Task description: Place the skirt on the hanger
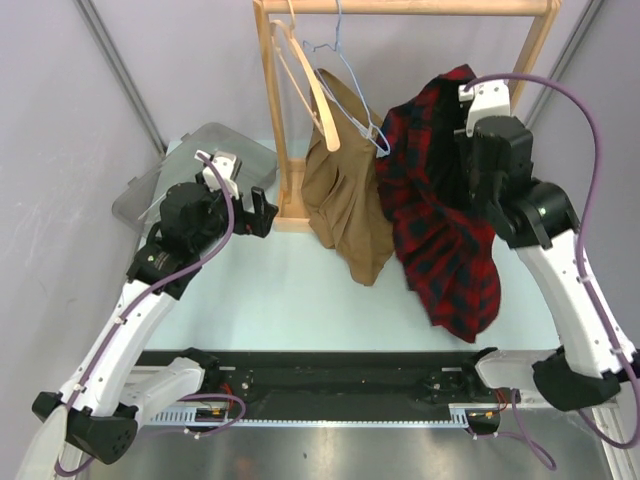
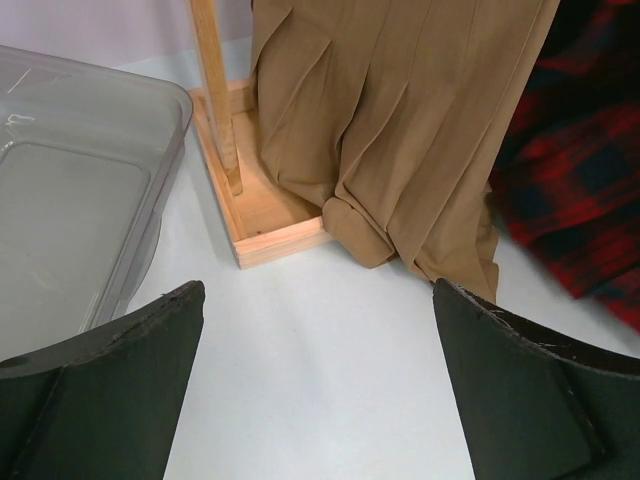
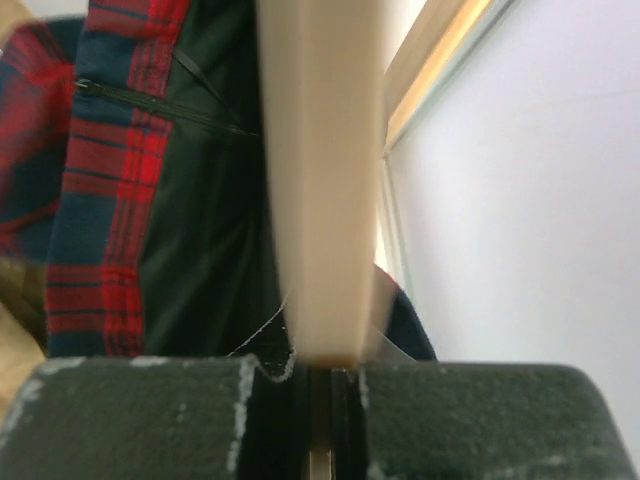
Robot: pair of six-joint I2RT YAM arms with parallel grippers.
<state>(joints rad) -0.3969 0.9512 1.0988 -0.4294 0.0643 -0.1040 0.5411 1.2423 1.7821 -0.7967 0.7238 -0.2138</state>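
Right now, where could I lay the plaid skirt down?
Bare tabletop lies between the left fingers, the tan skirt and the near black rail. Crowded: the grey bin fills the back left, and the plaid skirt hangs over the right side.

The pale table (image 1: 300, 290) carries a wooden rack base (image 1: 292, 222). A clear grey plastic bin (image 1: 190, 165) lies just left of that base; the tan skirt (image 2: 365, 235) touches the surface just right of it.

the table (image 2: 320, 410) before the left gripper (image 2: 318, 295) is free. further, the rack base (image 2: 280, 235), the grey bin (image 2: 70, 190) at left and the tan skirt (image 2: 400, 110) block. the plaid skirt (image 3: 100, 200) crowds the right gripper (image 3: 322, 375); a blurred pale bar (image 3: 320, 150), maybe wooden, stands just before it.
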